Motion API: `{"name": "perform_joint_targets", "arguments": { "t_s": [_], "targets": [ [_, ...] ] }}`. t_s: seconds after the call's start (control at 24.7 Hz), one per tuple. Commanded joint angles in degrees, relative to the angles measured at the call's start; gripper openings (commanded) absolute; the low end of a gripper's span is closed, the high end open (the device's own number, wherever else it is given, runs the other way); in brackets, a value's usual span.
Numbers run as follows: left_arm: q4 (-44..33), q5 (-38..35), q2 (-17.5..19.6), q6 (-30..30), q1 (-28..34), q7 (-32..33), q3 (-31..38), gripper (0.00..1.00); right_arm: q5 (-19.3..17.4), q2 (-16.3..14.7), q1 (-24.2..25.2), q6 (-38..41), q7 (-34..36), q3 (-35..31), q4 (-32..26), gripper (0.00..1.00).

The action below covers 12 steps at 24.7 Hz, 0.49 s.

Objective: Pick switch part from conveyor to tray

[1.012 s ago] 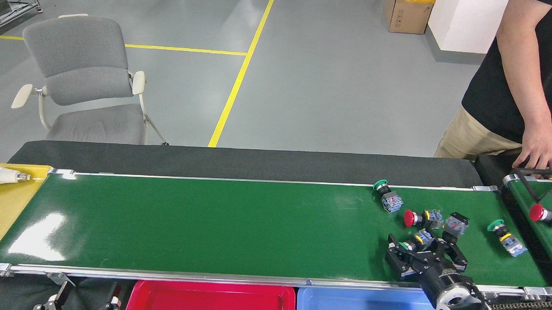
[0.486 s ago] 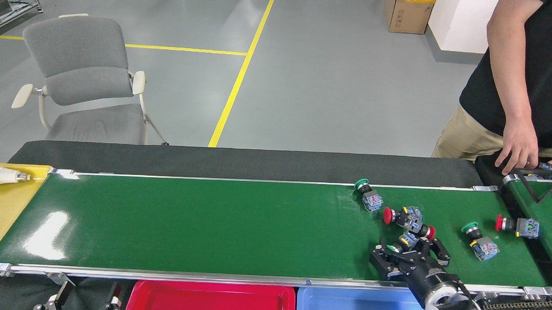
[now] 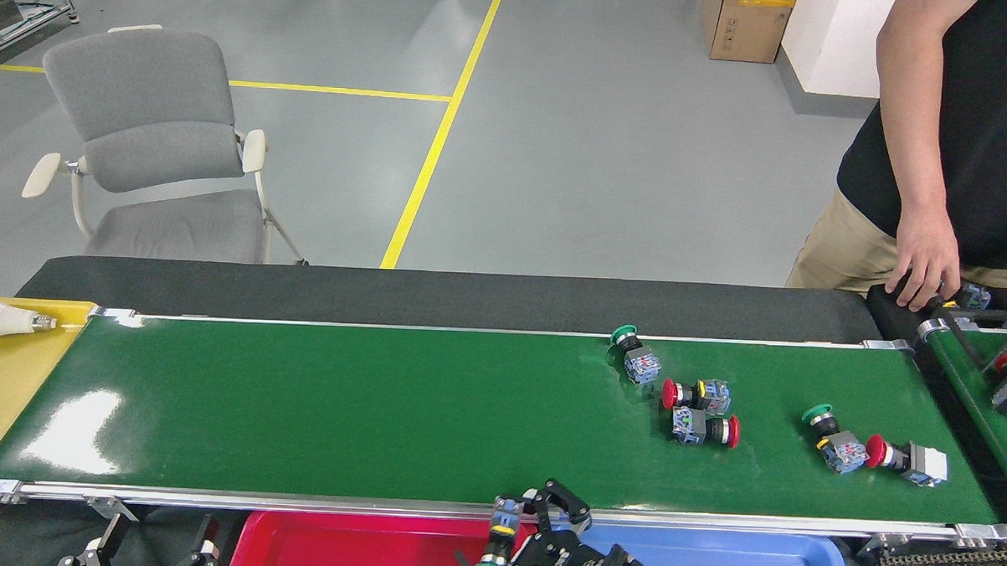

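My right gripper (image 3: 519,518) sits at the near rail, over the seam between the red plastic tray (image 3: 360,546) and the blue plastic tray (image 3: 737,559), its black fingers clamped on a green-capped switch part (image 3: 499,538). Five more switches lie on the glossy dark-green conveyor belt (image 3: 340,411). My left gripper (image 3: 151,551) barely shows; I cannot tell its opening.
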State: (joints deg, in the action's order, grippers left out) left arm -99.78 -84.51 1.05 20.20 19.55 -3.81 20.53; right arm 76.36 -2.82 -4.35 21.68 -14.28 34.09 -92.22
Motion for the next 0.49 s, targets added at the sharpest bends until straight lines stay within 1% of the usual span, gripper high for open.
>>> {"name": "perform_joint_targets", "arguments": {
  "t_s": [0.0,0.04,0.12,0.2,0.24,0.28,0.36,0.4,0.45],
  "targets": [
    [-0.5,-0.1,0.2,-0.2,-0.4,0.0,0.1,1.00,-0.5,0.5,-0.9,0.1,0.7,-0.3,-1.0,1.00],
    [-0.5,-0.1,0.2,-0.2,-0.3,0.1,0.1,1.00,-0.8,0.5,-0.7,0.0,1.0,-0.8,-1.3,1.00],
    [-0.4,-0.1,0.2,-0.2,-0.2,0.2,0.2,1.00,-1.0,0.2,0.8,-0.1,2.9,-5.7,-2.6,1.00],
    [-0.4,-0.1,0.1,-0.2,-0.1,0.2,0.2,1.00,-2.1,0.3,5.9,-0.1,6.9,-12.6,-4.5,1.00],
    [-0.5,0.0,0.1,-0.2,-0.1,0.2,0.2,1.00,-2.5,0.4,7.3,-0.5,8.5,-15.8,-5.9,1.00],
    [-0.5,-0.1,0.1,-0.2,-0.1,0.3,0.3,1.00,-2.9,0.4,9.0,-0.7,10.1,-21.0,-7.1,1.00],
    [-0.5,0.0,0.2,-0.1,-0.2,0.3,0.3,1.00,-3.3,1.2,14.0,-0.7,13.9,-33.8,-7.6,1.00],
    [-0.5,0.0,0.2,-0.1,-0.2,0.3,0.3,1.00,-3.4,2.3,16.5,-0.7,15.7,-39.0,-7.7,1.00],
    [-0.5,0.0,0.2,-0.1,-0.1,0.3,0.3,1.00,-3.4,3.4,17.9,-0.7,16.6,-42.2,-7.7,1.00]
  ]
}}
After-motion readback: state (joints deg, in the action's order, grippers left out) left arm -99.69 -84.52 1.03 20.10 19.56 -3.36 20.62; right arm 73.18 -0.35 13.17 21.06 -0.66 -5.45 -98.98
